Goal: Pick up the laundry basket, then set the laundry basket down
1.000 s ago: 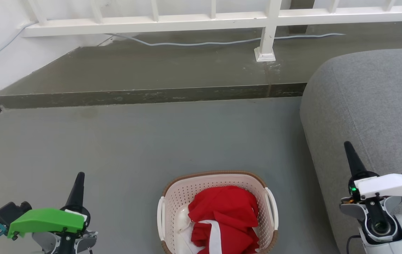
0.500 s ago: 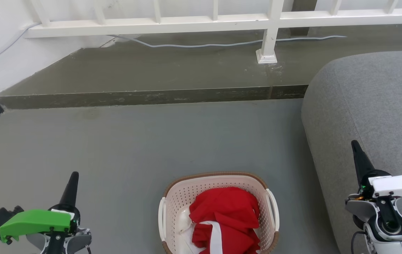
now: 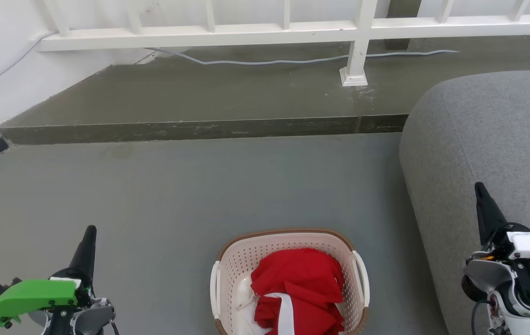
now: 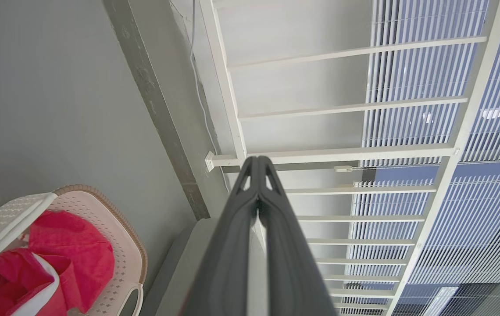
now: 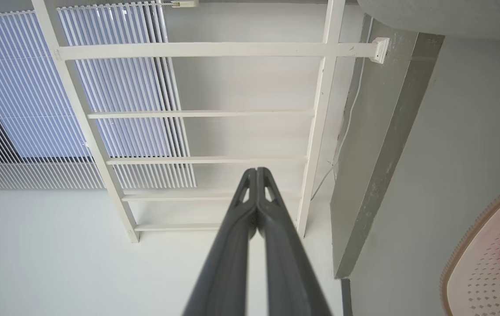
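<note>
Since the earlier frames, the left gripper (image 3: 88, 239) has been carried further left and the right gripper (image 3: 482, 197) further right, so that the gap between them is wider. The whole head view has also shifted slightly, which is taken as camera motion. The laundry basket (image 3: 238, 260) is seen standing on the grey floor (image 3: 190, 186), near the robot and roughly midway between the two grippers, well apart from each. Its brown rim and white side handles are visible, and its nearest edge is cut off by the frame. A red garment (image 3: 300, 281) with a white band is heaped inside it. A grey sofa (image 3: 488, 130) is placed to the right of the basket, near it but not touching, and the right gripper is seen in front of the sofa's side. A raised concrete step (image 3: 200, 128), a white railing (image 3: 246, 33) and a pale cable (image 3: 269, 61) lie at the far side. In both wrist views the fingers are pressed together at their tips, and nothing is held between them.
</note>
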